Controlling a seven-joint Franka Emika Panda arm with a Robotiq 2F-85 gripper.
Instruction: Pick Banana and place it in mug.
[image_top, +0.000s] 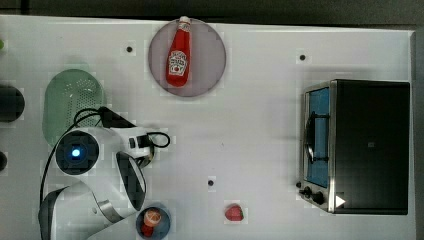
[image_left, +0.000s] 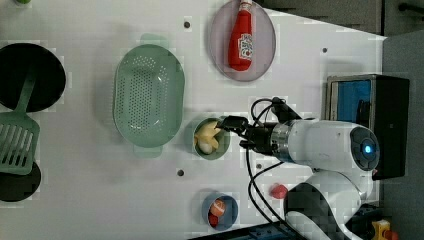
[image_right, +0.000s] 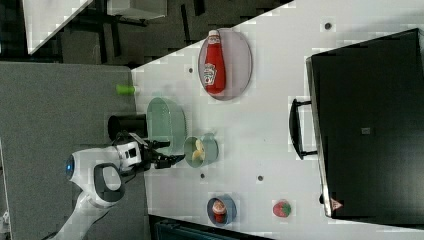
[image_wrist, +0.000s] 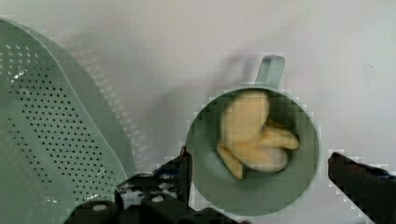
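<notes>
1. the banana (image_wrist: 254, 135) lies inside the mug (image_wrist: 299, 186), its segments bunched toward the handle side.
2. the gripper (image_wrist: 257, 175) hangs directly above, spread wide and empty, straddling the mug's rim.
3. only a straight lift away looks left.

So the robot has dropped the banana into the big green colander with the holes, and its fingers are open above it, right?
Not quite. The banana lies in the small green mug, not the colander, which stands beside the mug; the wrist view shows this best. The rest holds: the gripper is open above it, one finger either side of the mug.
</notes>
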